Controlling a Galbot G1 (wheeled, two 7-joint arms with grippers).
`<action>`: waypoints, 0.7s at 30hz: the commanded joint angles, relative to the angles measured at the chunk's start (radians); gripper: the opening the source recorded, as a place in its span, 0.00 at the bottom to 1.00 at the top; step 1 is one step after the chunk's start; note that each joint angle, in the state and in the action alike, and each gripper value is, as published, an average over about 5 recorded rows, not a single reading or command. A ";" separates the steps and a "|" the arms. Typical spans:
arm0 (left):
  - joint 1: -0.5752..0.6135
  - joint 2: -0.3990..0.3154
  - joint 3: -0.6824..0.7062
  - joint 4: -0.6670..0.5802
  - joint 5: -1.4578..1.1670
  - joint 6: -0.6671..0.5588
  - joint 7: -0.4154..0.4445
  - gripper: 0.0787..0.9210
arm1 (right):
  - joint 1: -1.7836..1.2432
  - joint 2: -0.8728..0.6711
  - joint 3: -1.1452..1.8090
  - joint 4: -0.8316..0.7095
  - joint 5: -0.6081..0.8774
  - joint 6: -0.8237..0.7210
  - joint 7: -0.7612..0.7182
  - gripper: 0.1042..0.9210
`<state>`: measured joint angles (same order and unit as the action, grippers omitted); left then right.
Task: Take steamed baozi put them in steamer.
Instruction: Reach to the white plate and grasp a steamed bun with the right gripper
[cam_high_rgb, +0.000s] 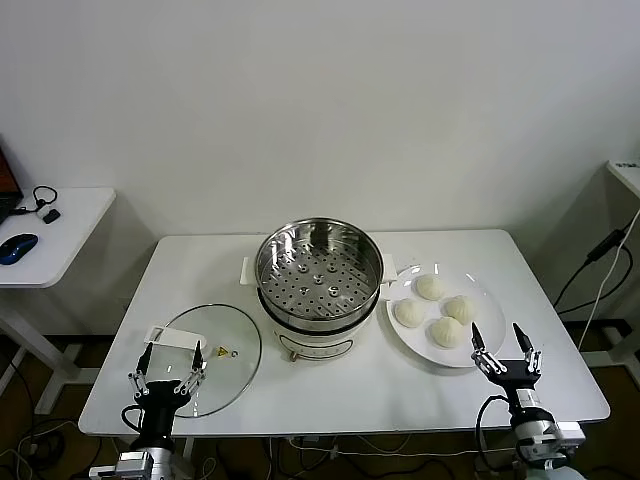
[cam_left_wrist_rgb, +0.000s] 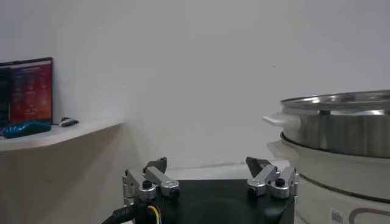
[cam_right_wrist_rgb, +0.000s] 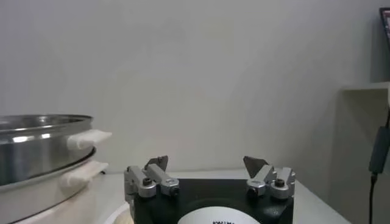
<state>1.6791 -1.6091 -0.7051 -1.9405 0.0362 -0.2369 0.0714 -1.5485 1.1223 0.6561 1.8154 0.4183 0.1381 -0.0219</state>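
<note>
Several cream-white steamed baozi (cam_high_rgb: 437, 312) lie on a flat white plate (cam_high_rgb: 483, 355) at the table's right. The steel steamer (cam_high_rgb: 319, 263) stands at the table's middle, its perforated tray bare; its side also fills part of the left wrist view (cam_left_wrist_rgb: 341, 131) and the right wrist view (cam_right_wrist_rgb: 42, 146). My right gripper (cam_high_rgb: 506, 347) hovers open at the table's front right, just in front of the plate, holding nothing. My left gripper (cam_high_rgb: 170, 362) is open at the front left, over the near edge of the glass lid, also holding nothing.
A round glass lid (cam_high_rgb: 212, 355) lies flat left of the steamer. A side desk (cam_high_rgb: 60, 230) with a blue mouse (cam_high_rgb: 17, 247) stands at far left; a cable (cam_high_rgb: 600, 270) hangs at the right past the table edge.
</note>
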 joint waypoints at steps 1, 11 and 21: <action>-0.001 -0.049 0.002 0.002 0.002 -0.008 0.000 0.88 | 0.177 -0.114 -0.027 -0.012 -0.072 -0.247 0.000 0.88; -0.003 -0.049 0.012 -0.005 -0.002 -0.020 0.007 0.88 | 0.470 -0.306 -0.171 -0.113 -0.107 -0.538 -0.080 0.88; -0.002 -0.049 0.019 -0.010 -0.002 -0.035 0.015 0.88 | 0.890 -0.629 -0.553 -0.276 -0.125 -0.676 -0.424 0.88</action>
<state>1.6770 -1.6091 -0.6852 -1.9490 0.0345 -0.2697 0.0852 -1.0153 0.7325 0.3870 1.6591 0.3156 -0.3713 -0.2300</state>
